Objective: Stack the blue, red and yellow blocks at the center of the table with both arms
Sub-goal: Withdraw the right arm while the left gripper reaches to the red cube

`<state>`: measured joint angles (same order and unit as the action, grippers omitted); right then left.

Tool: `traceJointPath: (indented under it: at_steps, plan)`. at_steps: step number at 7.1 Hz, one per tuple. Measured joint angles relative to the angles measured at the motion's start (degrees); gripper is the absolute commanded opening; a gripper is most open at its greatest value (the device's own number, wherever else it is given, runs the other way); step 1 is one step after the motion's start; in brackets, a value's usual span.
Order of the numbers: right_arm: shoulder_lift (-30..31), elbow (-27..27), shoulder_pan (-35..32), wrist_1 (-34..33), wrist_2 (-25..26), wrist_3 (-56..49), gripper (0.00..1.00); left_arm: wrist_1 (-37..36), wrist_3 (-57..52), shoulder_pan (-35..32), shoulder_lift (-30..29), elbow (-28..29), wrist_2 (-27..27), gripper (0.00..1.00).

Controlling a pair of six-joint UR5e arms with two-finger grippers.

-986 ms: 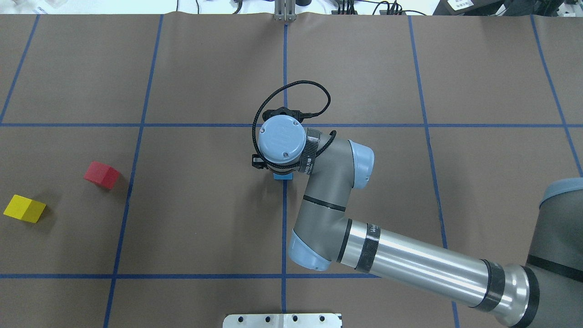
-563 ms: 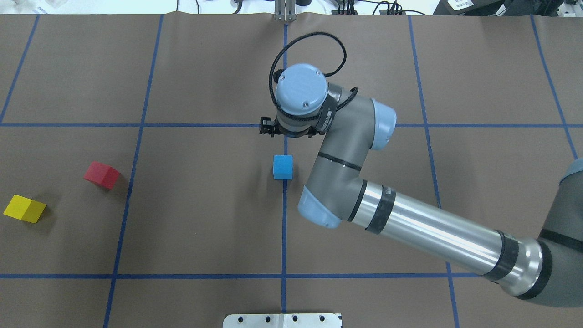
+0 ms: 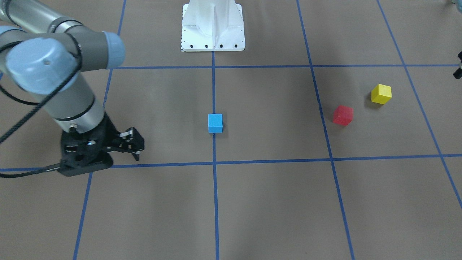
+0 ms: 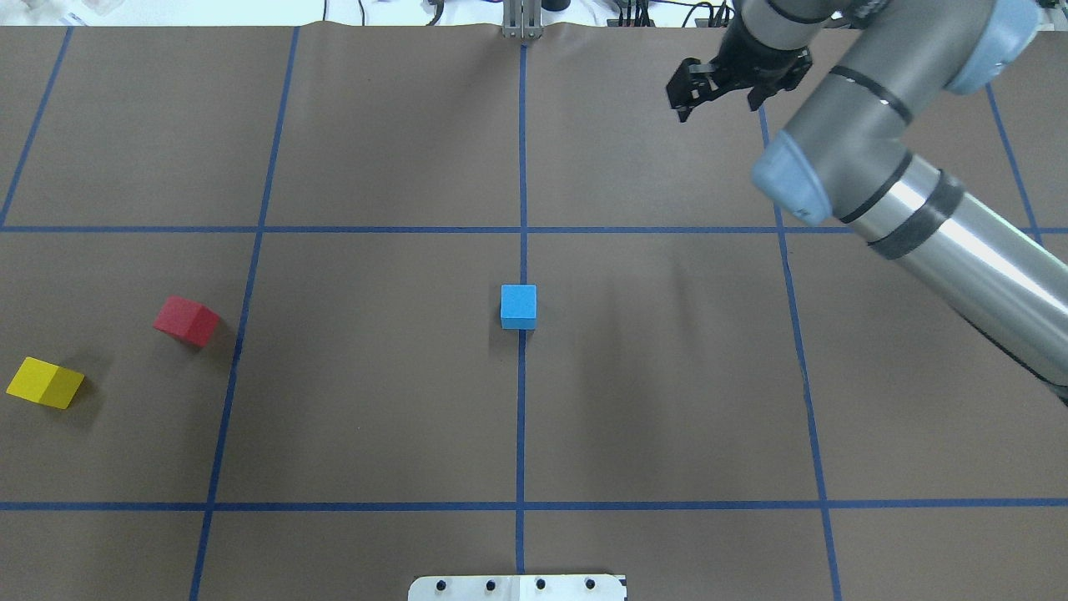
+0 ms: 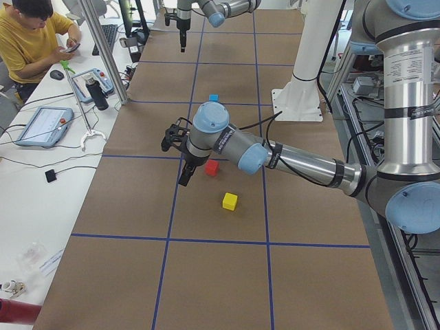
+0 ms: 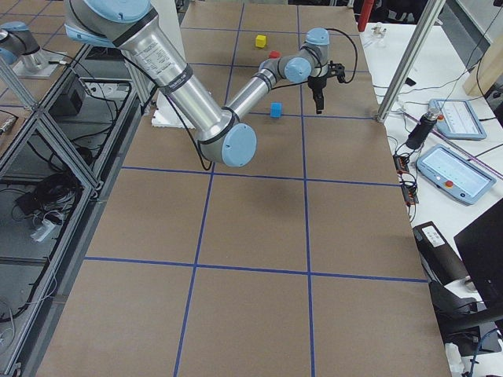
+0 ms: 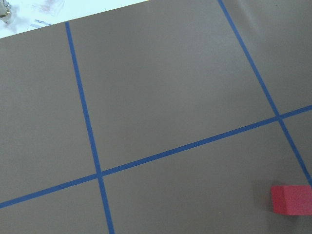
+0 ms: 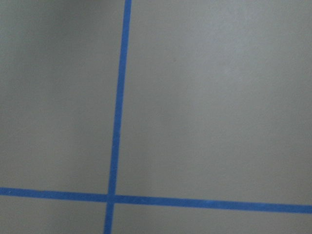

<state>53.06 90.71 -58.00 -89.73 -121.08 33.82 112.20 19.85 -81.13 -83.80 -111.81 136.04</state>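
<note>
The blue block (image 4: 518, 305) stands alone on the table's centre line, also in the front view (image 3: 215, 123). The red block (image 4: 186, 320) and the yellow block (image 4: 45, 382) lie apart at the table's left side. My right gripper (image 4: 716, 96) is open and empty, raised over the far right part of the table, well away from the blue block; it also shows in the front view (image 3: 137, 146). My left gripper (image 5: 183, 165) shows only in the exterior left view, hanging above the table near the red block (image 5: 212, 167); it is open. The left wrist view shows the red block (image 7: 291, 200) at its lower right.
The white robot base plate (image 4: 517, 587) sits at the near edge. Blue tape lines grid the brown table cover. An operator (image 5: 31, 41) sits at a side bench with tablets (image 5: 42, 125) and a metal post (image 5: 103, 48) beyond the table's far edge.
My right gripper has left the blue block at the centre, risen and swung away to the far right. The blue block has stayed put. Red and yellow blocks have not moved.
</note>
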Motion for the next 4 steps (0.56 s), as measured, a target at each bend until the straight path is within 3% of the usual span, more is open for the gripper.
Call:
traceJointPath:
  at_steps: [1,4]
  plan:
    - [4.9,1.5,-4.3,0.2,-2.7,-8.3,1.00,4.2,9.7,6.2,-0.4,0.0,-2.9,1.00]
    - [17.9,2.6,-16.3,0.5,-9.7,-32.0,1.00,7.8,28.6,27.8,-4.6,1.2,-19.8,1.00]
